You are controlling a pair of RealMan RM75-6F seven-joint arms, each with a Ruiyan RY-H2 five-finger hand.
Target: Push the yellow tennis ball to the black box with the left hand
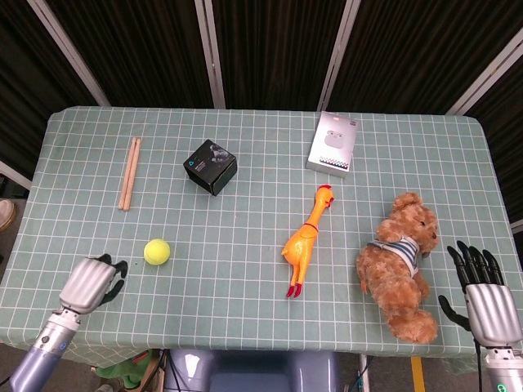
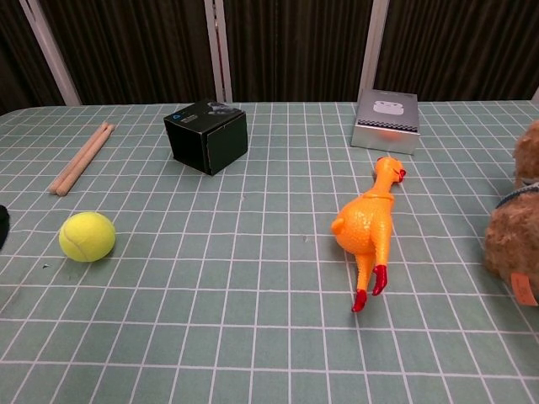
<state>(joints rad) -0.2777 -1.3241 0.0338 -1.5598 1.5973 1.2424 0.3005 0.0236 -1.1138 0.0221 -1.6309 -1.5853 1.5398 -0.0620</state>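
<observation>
The yellow tennis ball (image 1: 157,251) (image 2: 87,236) lies on the green checked table (image 1: 237,278) near its front left. The black box (image 1: 210,167) (image 2: 206,136) stands further back and a little to the right of the ball. My left hand (image 1: 91,282) hovers over the table's front left corner, just left of and nearer than the ball, not touching it. It holds nothing and its dark fingers (image 1: 114,269) point toward the ball. In the chest view only a dark fingertip (image 2: 2,225) shows at the left edge. My right hand (image 1: 482,292) is open, over the front right corner.
Two wooden sticks (image 1: 129,172) (image 2: 81,157) lie at the back left. A white earbuds box (image 1: 334,144) (image 2: 386,120) sits at the back right. A rubber chicken (image 1: 304,240) (image 2: 367,229) and a teddy bear (image 1: 400,265) (image 2: 515,236) lie to the right.
</observation>
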